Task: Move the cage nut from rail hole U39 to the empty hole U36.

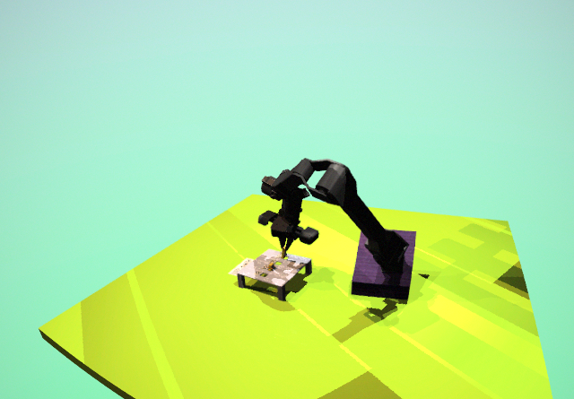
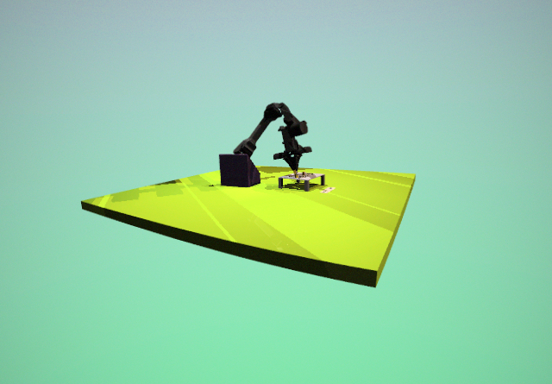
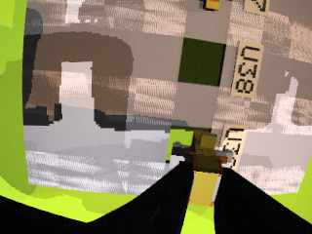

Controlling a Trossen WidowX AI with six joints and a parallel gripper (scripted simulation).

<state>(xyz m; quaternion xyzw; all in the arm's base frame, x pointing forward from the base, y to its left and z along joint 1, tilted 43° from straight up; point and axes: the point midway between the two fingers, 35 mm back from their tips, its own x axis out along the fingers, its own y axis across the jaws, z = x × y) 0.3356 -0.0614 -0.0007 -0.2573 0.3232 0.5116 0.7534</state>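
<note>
Black jointed robot arm [image 1: 326, 186] [image 2: 263, 125] arched up and over; black two-finger end effector [image 1: 284, 253] [image 2: 295, 172] [image 3: 203, 175] points down, narrow fingers clamped on something.

Beyond U38 hole [image 3: 202, 61], second nut [image 3: 212, 4] [image 1: 271, 265] stands proud, blocking low sideways pass; above rail plate [image 1: 292, 274] [image 2: 317, 176], open air around U38 hole.

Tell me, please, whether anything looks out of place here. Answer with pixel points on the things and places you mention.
Yes: the cage nut [image 3: 207, 182] gripped by the gripper [image 1: 284, 252] [image 2: 295, 171] [image 3: 203, 175] appears off-centre over the hole beside U38 [image 3: 202, 61], not seated squarely. Nothing looks damaged.
</note>
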